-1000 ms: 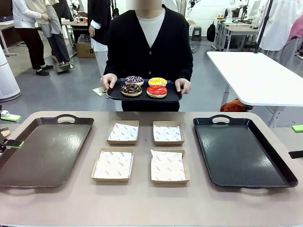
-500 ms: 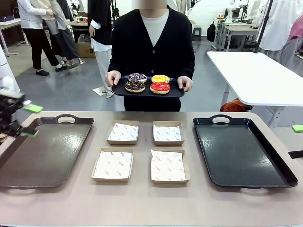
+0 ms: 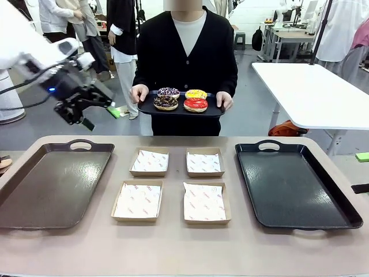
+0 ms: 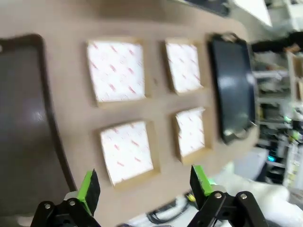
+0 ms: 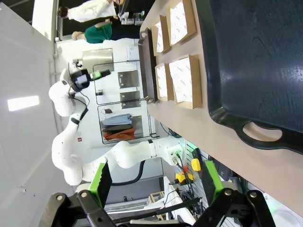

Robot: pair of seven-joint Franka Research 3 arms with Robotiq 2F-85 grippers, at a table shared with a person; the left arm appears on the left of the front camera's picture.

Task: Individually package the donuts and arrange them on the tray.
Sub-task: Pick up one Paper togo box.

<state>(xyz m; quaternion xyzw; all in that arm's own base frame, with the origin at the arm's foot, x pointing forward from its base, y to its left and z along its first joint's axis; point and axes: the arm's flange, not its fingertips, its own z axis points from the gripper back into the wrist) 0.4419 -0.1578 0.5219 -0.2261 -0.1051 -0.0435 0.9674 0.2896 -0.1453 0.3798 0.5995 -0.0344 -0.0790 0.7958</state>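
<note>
At the far side, a person holds a small black tray (image 3: 214, 109) in both hands. On it lie the donuts: red-glazed (image 3: 195, 104), yellow-iced (image 3: 196, 93), dark chocolate with sprinkles (image 3: 165, 103) and one with white-purple drizzle (image 3: 168, 92). My left gripper (image 3: 101, 118) hangs open and empty in the air, left of that tray and above the table's far-left corner. In its own view the left gripper (image 4: 144, 187) looks down on the boxes. My right gripper (image 5: 156, 179) is open and empty beside the black tray (image 5: 255, 56); its fingers (image 3: 362, 156) show at the right edge.
Four open cardboard boxes with paper liners sit mid-table: far left (image 3: 150, 161), far right (image 3: 204, 163), near left (image 3: 137, 200), near right (image 3: 205, 202). A brown tray (image 3: 55, 184) lies left of them and a large black tray (image 3: 294, 184) right. People stand behind.
My left arm has swung up from the table's left edge, rising and moving right toward the person's tray. The person has raised the donut tray a little. The right gripper has not moved.
</note>
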